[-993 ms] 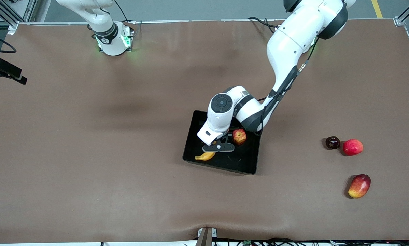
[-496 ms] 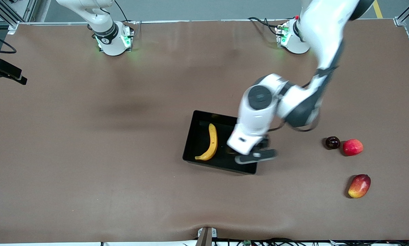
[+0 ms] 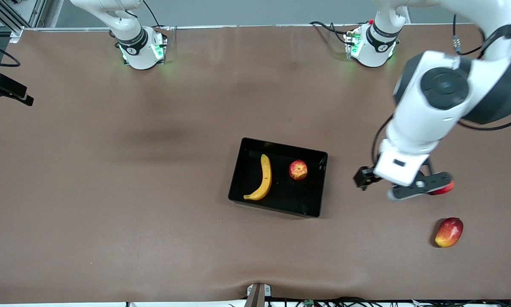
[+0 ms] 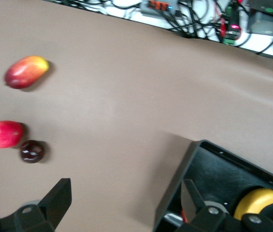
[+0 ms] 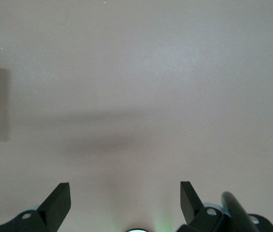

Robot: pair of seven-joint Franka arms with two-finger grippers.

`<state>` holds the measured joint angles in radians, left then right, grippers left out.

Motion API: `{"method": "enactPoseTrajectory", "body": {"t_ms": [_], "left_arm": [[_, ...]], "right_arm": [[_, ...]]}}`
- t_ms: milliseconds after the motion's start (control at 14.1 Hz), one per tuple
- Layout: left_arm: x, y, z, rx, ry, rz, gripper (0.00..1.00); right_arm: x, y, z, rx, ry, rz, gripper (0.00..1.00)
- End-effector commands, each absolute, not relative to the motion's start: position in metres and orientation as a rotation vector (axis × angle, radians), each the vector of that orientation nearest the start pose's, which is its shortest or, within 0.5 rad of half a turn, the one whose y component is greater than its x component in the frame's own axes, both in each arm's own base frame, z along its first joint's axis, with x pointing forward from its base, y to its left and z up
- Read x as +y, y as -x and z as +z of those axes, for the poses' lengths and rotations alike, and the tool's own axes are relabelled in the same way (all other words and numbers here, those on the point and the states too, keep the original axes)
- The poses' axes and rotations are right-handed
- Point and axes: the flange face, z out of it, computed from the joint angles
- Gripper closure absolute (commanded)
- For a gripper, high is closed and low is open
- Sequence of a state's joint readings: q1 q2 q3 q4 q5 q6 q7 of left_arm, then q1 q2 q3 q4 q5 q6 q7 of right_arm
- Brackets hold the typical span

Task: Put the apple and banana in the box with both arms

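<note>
Banana (image 3: 262,179) & apple (image 3: 298,169) lie apart in the black box (image 3: 281,207) at mid-table. Left gripper (image 4: 125,208), jaws wide & empty, hangs over bare table between box & the red fruit (image 4: 3,134), w/ a dark plum (image 4: 32,151) beside that & a mango (image 3: 448,232) nearer the camera. Right gripper (image 5: 125,200), also released, waits over bare tabletop (image 5: 141,87).

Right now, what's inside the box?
The box holds the banana and the apple, lying apart on its floor. Nothing covers them in the front view; no other fruit shows inside.
</note>
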<state>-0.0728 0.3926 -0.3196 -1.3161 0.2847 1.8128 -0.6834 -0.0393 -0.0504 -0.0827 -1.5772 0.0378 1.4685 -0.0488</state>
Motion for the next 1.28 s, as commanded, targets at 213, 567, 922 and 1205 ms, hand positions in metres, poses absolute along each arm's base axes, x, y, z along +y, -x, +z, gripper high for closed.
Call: {"method": "enactPoseTrajectory", "body": {"t_ms": [213,567,922,1205], "left_arm": [[-0.137,-0.622,0.589,-0.188,3.017,-0.147,0.0],[-0.11,-0.576,0.626,-0.022,3.043,-0.106,0.0],[-0.09,-0.533,0.636,0.014,3.047,-0.067,0.0],[-0.093,-0.514,0.637,0.015,3.08,-0.048,0.0]], "right_arm": [[-0.067,-0.524,0.642,0.108,3.071,0.085,0.0],[-0.069,-0.524,0.641,0.113,3.071,0.089,0.0],[-0.07,-0.524,0.641,0.117,3.07,0.089,0.0],[-0.071,-0.524,0.641,0.12,3.07,0.091,0.0]]}}
